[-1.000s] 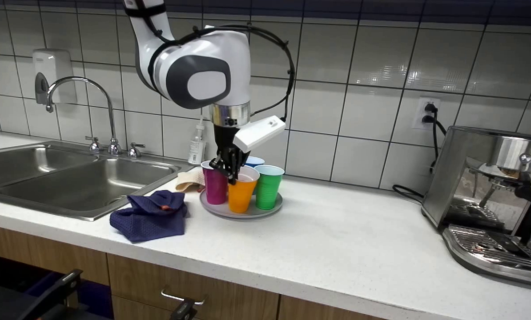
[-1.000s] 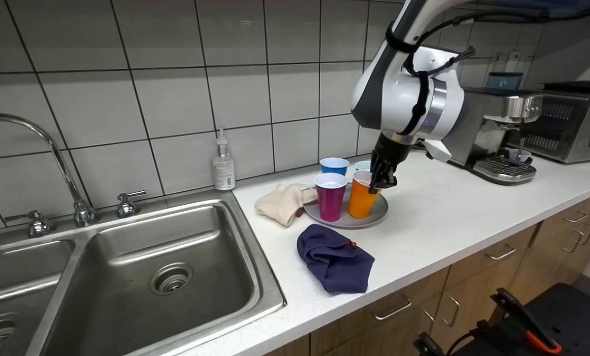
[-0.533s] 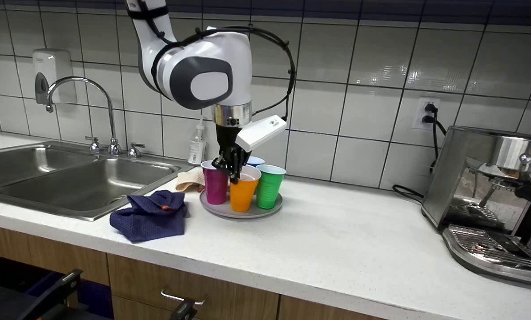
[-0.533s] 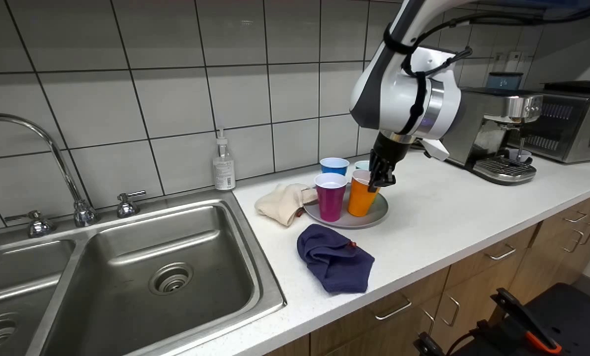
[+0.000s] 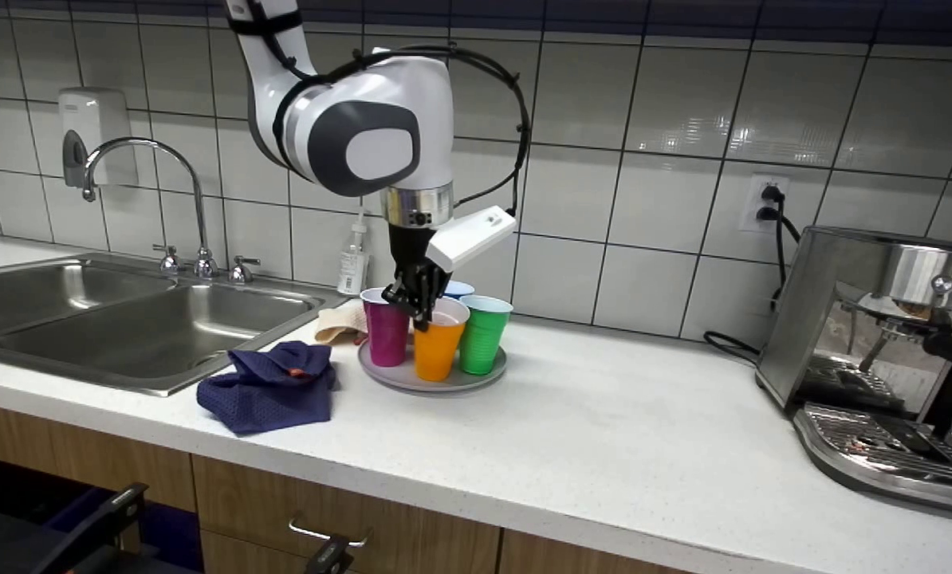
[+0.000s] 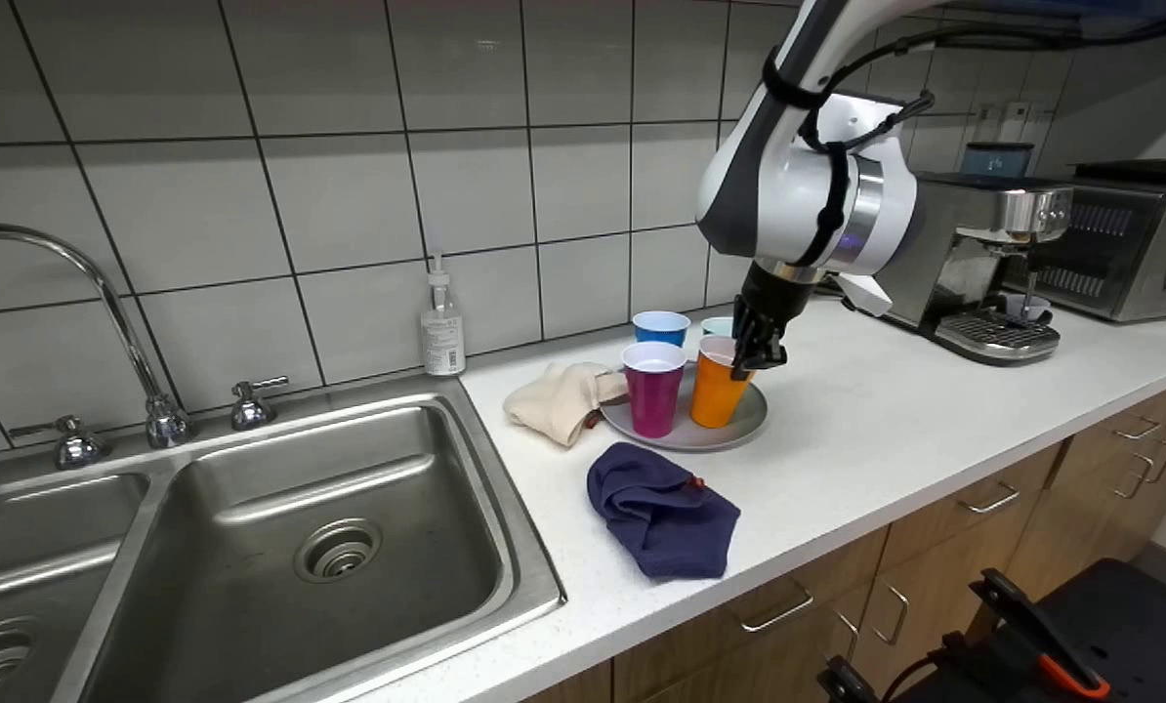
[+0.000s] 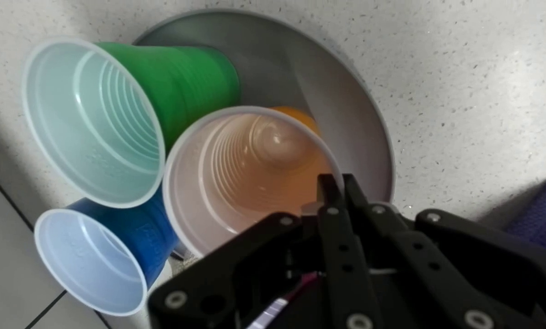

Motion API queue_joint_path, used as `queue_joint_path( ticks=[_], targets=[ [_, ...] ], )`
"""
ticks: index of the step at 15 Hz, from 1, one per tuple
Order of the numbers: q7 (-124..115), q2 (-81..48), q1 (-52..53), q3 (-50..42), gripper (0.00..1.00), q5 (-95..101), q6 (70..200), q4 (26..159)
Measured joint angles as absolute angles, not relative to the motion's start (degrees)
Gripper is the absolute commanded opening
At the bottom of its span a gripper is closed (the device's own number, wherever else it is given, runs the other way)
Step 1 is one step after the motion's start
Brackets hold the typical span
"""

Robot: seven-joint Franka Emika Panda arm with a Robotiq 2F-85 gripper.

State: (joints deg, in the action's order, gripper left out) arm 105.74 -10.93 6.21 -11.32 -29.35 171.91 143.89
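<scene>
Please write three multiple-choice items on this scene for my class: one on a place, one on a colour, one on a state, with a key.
1. Where does the magenta cup stand?
A. In the sink
B. On the grey plate
C. Inside the coffee machine

2. What colour is the cloth nearer the front edge of the counter?
A. Yellow
B. Green
C. Dark blue-purple

3. How is the claw set?
A. Closed on the rim of the orange cup
B. Wide open above the sink
C. Closed on the soap bottle

1 B: both exterior views show its base within the plate's edge.
2 C: that shade shows in both exterior views.
3 A: in the wrist view, the fingertips flank that rim.
</scene>
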Motion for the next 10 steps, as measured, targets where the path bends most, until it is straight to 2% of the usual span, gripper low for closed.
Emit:
queue_joint_path(
  ticks=[10],
  targets=[
    [105.73,-9.2,6.26,-12.45,0.01,-25.44,170.36,145.4]
  ],
)
